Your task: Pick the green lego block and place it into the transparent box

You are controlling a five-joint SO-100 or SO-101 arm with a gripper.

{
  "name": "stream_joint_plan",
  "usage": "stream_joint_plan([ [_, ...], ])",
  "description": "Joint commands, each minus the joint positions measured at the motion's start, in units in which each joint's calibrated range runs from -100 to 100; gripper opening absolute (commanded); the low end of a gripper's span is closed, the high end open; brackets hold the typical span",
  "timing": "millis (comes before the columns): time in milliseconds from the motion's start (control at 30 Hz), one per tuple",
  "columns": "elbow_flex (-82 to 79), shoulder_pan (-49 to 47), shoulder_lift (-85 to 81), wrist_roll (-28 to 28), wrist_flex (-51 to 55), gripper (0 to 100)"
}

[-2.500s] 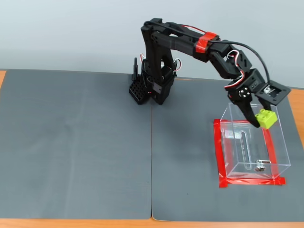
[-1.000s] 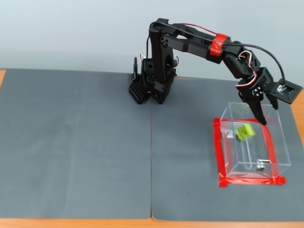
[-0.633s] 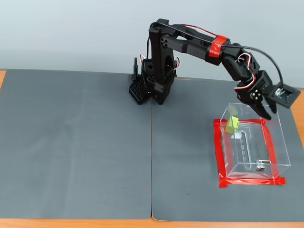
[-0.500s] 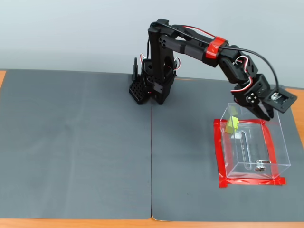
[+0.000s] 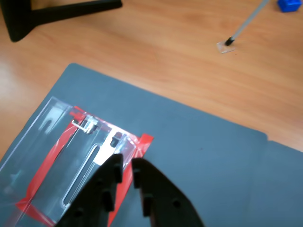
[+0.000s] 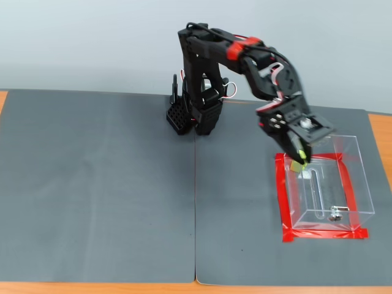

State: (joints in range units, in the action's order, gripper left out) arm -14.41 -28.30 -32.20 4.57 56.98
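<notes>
The transparent box [image 6: 343, 184] stands on the right of the grey mat, its base framed in red tape. The green lego block [image 6: 296, 166] lies inside it at the far left corner, with only a small lime patch showing below the fingertips. My gripper [image 6: 301, 158] hangs over that corner, tilted well off straight down, shut and holding nothing. In the wrist view the gripper [image 5: 127, 163] has its black fingers nearly together above the edge of the transparent box [image 5: 57, 142]; the block is not seen there.
Red tape [image 6: 283, 202] rims the box's footprint. The arm's base [image 6: 196, 113] stands at the back middle of two grey mats [image 6: 98, 184]. The wrist view shows the wooden table [image 5: 189, 56], a black stand leg [image 5: 57, 12], a thin rod [image 5: 246, 21] and a blue object [image 5: 289, 4].
The gripper let go of the green block, which dropped into the box and came to rest at its far left corner. The arm then swung left with the gripper shut.
</notes>
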Motion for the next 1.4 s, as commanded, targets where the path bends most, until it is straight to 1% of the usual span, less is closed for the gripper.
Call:
stream_joint_plan([
  [0, -1.82, 5.36, -7.18, -0.69, 0.31, 2],
  [333, -18.65, 17.67, -29.14, -0.74, 0.31, 2],
  [500, -26.16, 21.10, -38.21, -0.74, 0.31, 2],
  [967, -42.08, 20.95, -56.69, -0.79, -0.56, 2],
  [1167, -50.76, 21.47, -66.53, -2.98, -0.21, 2],
  [1367, -53.47, 21.92, -67.04, -4.12, 0.31, 2],
])
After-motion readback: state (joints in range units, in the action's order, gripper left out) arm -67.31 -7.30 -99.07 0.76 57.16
